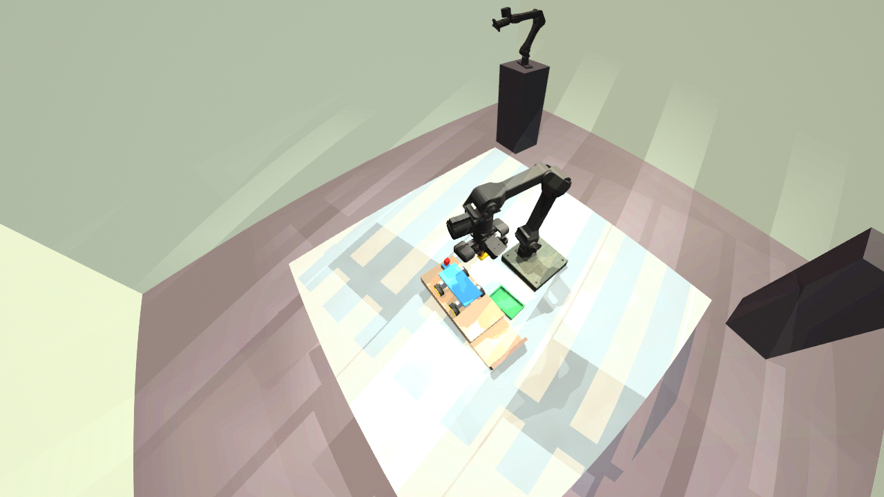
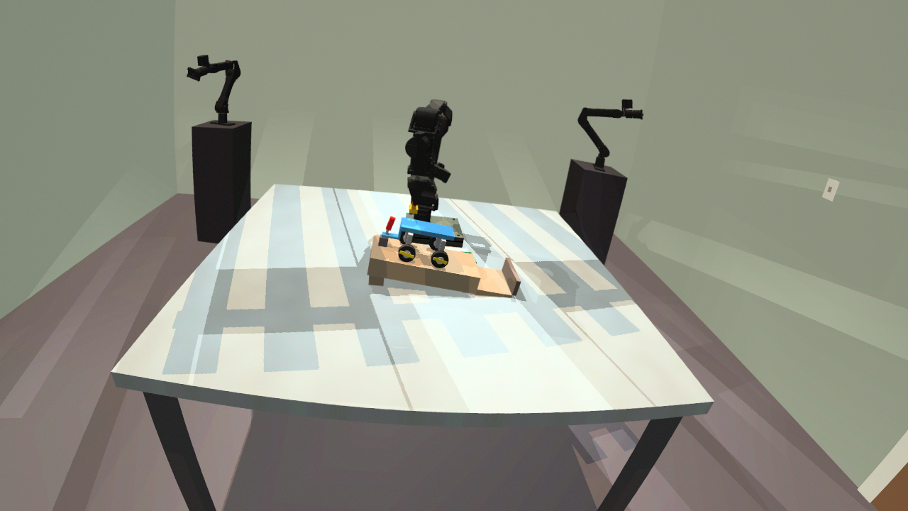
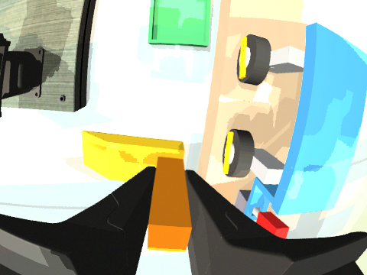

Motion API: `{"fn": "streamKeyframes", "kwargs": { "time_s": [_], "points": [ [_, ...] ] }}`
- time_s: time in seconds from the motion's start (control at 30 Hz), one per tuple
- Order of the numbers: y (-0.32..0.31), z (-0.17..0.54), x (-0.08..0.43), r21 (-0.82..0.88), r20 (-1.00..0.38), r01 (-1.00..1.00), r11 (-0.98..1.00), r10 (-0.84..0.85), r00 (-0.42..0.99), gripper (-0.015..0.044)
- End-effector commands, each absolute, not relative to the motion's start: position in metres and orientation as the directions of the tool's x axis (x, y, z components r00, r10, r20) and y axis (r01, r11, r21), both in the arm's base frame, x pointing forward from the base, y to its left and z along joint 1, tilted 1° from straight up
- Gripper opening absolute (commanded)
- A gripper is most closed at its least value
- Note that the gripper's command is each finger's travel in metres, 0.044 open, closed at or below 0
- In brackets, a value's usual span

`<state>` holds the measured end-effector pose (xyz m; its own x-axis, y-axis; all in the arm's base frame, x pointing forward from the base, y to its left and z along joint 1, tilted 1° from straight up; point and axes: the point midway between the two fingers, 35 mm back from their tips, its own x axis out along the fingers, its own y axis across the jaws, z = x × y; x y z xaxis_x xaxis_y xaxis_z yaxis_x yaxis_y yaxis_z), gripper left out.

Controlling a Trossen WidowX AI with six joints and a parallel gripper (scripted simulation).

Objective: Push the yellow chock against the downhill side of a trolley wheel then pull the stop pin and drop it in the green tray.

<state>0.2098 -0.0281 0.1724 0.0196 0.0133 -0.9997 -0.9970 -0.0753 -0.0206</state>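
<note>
My gripper (image 3: 169,176) is shut on the orange handle of the yellow chock (image 3: 126,153) (image 1: 483,255) (image 2: 413,208). It holds the chock in the air beside the ramp, on the robot-base side, near the uphill end. The black rubber base is hidden. The blue trolley (image 1: 459,284) (image 2: 426,228) (image 3: 329,114) stands on the wooden ramp (image 1: 474,323) (image 2: 423,273) (image 3: 237,108). The red-headed stop pin (image 1: 446,261) (image 2: 390,223) (image 3: 272,224) stands upright at the trolley's uphill end. The green tray (image 1: 506,301) (image 3: 181,23) lies beside the ramp, mostly hidden in the exterior view.
The robot's base plate (image 1: 535,266) (image 3: 50,88) is close to the tray. The ramp's low end has an upright end board (image 2: 511,276). The arm reaches over the table (image 1: 426,395) (image 2: 355,387). Two other arms stand on dark pedestals beyond the table.
</note>
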Motion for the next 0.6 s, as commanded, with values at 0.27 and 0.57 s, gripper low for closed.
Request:
{"fn": "streamKeyframes", "kwargs": {
  "time_s": [0.27, 0.57],
  "points": [
    [0.012, 0.169, 0.216, -0.018, -1.0, -0.997, -0.072, 0.024, 0.017, 0.0],
    [0.042, 0.167, 0.219, -0.019, -0.999, -0.997, -0.072, 0.027, 0.017, 0.0]
  ]
}}
